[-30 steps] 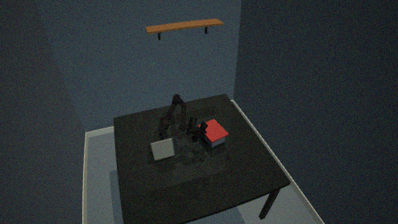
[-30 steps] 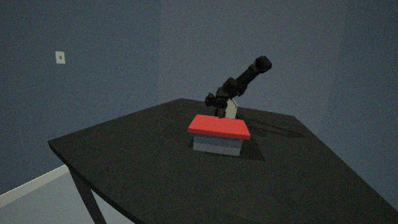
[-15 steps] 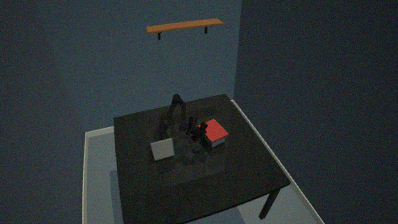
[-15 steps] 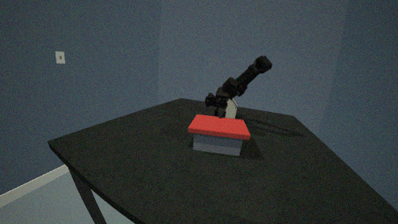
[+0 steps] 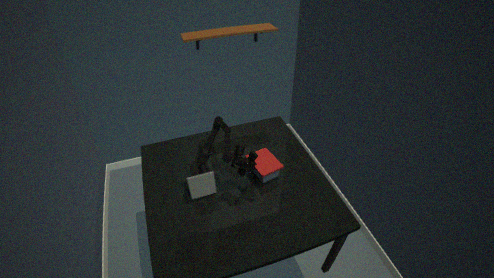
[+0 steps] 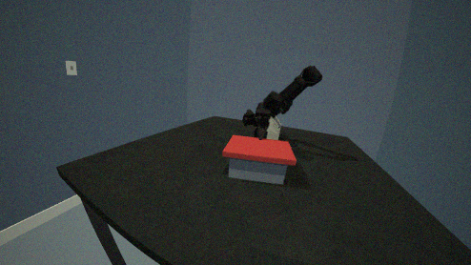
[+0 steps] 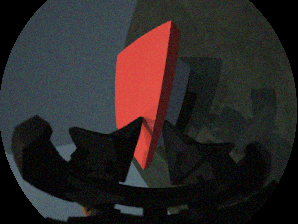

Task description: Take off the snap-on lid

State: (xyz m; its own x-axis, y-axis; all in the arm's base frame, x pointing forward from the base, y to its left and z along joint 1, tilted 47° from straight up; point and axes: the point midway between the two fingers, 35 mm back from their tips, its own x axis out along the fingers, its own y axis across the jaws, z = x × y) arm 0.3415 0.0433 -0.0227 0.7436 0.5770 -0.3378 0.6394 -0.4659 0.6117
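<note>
The red lid lies over the top of the blue-grey storage box, red face up. The box stands on the black table. My gripper is shut on the lid's edge, on the arm's side of the box. In the wrist view one fingertip is over the lid's top face and the other is at its underside. I cannot tell whether the rim there is lifted from the box.
A pale grey panel-like block stands on the table beside the arm, to the left of the box in the top view. An orange shelf is on the wall, well above the table.
</note>
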